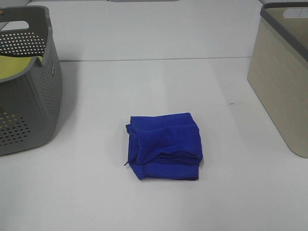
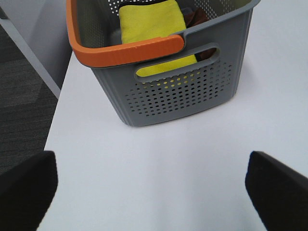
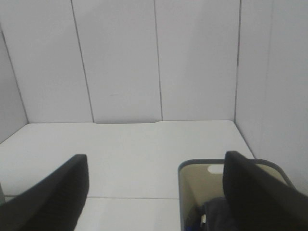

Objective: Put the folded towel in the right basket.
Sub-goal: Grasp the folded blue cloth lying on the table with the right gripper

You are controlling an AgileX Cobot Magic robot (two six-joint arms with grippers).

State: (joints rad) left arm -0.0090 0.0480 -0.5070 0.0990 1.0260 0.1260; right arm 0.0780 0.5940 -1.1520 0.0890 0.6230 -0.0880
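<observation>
A folded blue towel (image 1: 166, 144) lies on the white table, near the middle toward the front, in the exterior high view. The beige right basket (image 1: 284, 82) with a grey rim stands at the right edge; it also shows in the right wrist view (image 3: 231, 192), with dark cloth inside. Neither arm shows in the exterior high view. My left gripper (image 2: 151, 192) is open and empty above bare table in front of the grey basket. My right gripper (image 3: 156, 192) is open and empty, raised and facing the back wall over the beige basket.
A grey perforated basket (image 1: 29, 82) stands at the left; in the left wrist view it (image 2: 178, 91) has an orange handle (image 2: 125, 50) and holds a yellow cloth (image 2: 154, 24). The table's left edge (image 2: 57, 101) drops to dark floor. White panel walls stand behind.
</observation>
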